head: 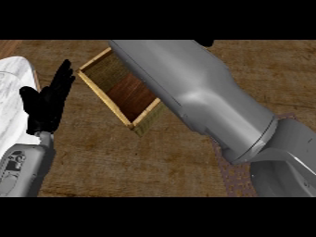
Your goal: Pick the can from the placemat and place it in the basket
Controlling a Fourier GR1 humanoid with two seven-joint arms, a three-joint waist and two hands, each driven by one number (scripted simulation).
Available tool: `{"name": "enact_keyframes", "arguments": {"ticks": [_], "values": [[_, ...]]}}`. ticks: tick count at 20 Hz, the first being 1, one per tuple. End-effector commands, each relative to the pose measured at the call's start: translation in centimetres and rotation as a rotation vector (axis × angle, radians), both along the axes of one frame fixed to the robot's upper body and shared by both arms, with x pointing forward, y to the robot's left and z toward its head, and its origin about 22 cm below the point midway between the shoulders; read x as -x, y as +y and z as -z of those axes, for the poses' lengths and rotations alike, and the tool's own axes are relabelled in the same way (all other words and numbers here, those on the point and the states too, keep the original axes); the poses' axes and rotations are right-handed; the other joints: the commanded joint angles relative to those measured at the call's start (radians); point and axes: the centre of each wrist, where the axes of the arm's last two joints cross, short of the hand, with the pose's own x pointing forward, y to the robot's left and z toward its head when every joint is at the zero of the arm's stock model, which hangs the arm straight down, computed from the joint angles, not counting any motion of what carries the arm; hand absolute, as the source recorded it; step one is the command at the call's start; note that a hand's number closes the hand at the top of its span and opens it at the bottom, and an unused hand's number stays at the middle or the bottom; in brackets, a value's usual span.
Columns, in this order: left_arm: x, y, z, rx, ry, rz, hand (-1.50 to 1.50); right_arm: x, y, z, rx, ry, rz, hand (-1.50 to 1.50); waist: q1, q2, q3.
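The basket (103,90), a square box with a pale wooden rim and a dark brown floor, sits at the upper middle of the head view. My right forearm (194,99) crosses over its right half and runs up to the top edge. Only a black sliver of my right hand (207,42) shows there, beyond the basket. The can is hidden from view. A strip of the brown placemat (233,173) peeks out under my right arm at the lower right. My left hand (47,104) rests open, fingers up, just left of the basket.
A white marbled surface (3,102) with a rounded edge fills the left side, behind my left hand. Brown wooden counter top (133,162) lies below the basket and between my arms.
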Motion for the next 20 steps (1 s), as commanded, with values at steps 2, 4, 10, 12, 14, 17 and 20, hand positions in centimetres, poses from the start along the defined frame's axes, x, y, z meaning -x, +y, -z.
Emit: {"name": "enact_keyframes", "arguments": {"ticks": [2,4,10,12,14,17,20], "values": [[0.5,-0.2,0.5,0.001,0.0,0.0,0.0,-0.3,-0.3,0.3,0.006,0.198,0.07,1.5,-0.003,0.0,0.0],[1.3,0.1,0.5,0.016,0.012,-0.008,0.0,-0.2,-0.4,1.2,-0.003,0.218,0.073,1.5,-0.002,-0.005,0.001],[0.6,0.4,0.4,0.014,-0.003,-0.019,0.0,-1.0,-1.5,2.7,-0.016,0.189,0.081,1.5,-0.011,0.004,0.001],[0.8,0.7,-0.7,0.008,-0.003,-0.015,0.0,-0.6,-1.1,2.9,0.013,0.201,0.08,1.5,-0.01,-0.003,0.002],[0.2,2.3,-0.8,0.004,-0.008,-0.01,0.0,-0.9,-1.3,2.7,0.015,0.187,0.081,1.5,-0.005,0.005,0.001],[-0.1,1.4,-1.4,0.004,-0.018,-0.011,0.0,-1.2,-1.8,4.0,0.032,0.215,0.093,1.5,-0.019,0.001,0.002],[0.5,0.6,0.3,0.006,0.011,-0.015,0.0,-1.1,-1.9,4.7,0.067,0.231,0.103,1.5,-0.015,0.002,0.001]]}}
